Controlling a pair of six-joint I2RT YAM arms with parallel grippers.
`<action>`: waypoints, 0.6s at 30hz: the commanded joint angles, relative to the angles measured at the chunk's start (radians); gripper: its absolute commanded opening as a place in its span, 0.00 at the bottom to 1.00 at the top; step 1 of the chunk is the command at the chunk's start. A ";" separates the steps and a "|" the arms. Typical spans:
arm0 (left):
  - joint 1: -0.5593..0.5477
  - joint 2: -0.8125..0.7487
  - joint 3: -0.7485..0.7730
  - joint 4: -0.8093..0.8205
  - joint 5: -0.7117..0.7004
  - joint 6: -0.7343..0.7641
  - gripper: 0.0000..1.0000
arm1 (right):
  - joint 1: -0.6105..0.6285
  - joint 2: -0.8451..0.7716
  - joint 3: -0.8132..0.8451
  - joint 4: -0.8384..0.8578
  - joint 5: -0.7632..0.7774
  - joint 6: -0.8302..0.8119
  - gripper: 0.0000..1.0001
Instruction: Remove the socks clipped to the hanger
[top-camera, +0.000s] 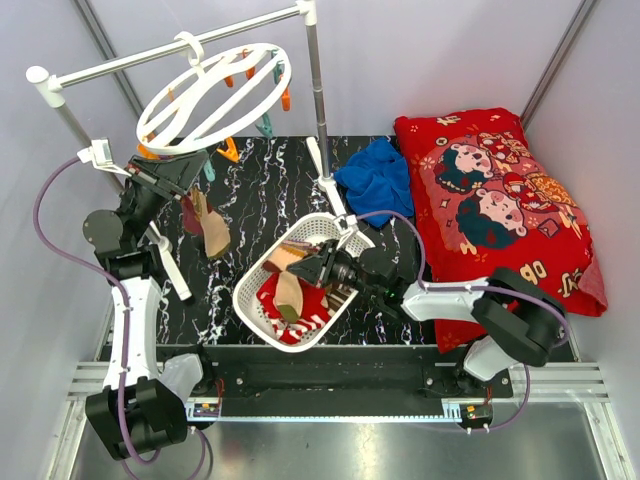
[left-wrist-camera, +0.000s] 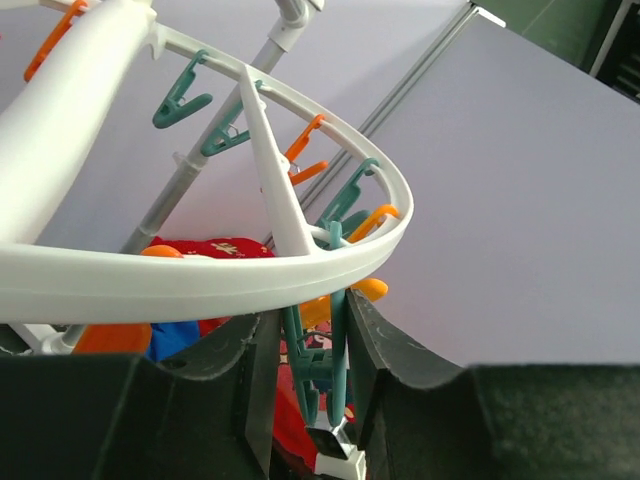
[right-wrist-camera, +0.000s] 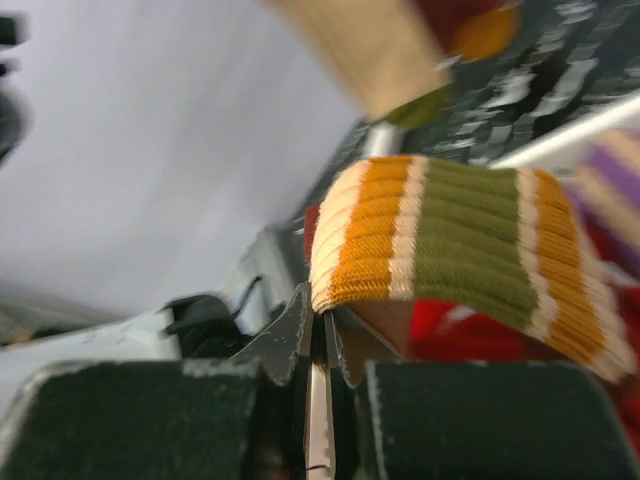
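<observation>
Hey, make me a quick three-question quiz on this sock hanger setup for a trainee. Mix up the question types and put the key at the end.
1. Multiple choice: what sits between the left fingers?
A) a teal clip
B) the blue cloth
C) the hanger's hook

2. True or false: the right fingers are above the red pillow.

3. Short answer: which colours band the striped sock at the tips of the right fingers?

Key
1. A.
2. False. They are over the white basket.
3. Orange, green and white.
</observation>
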 joint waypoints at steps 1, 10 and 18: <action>0.003 -0.019 0.054 -0.053 0.019 0.078 0.34 | 0.001 -0.088 0.010 -0.368 0.366 -0.110 0.10; 0.002 -0.032 0.064 -0.107 0.013 0.123 0.38 | 0.001 -0.209 0.071 -0.641 0.508 -0.132 0.38; 0.003 -0.040 0.086 -0.144 0.019 0.141 0.40 | 0.002 -0.320 0.199 -0.798 0.403 -0.238 0.69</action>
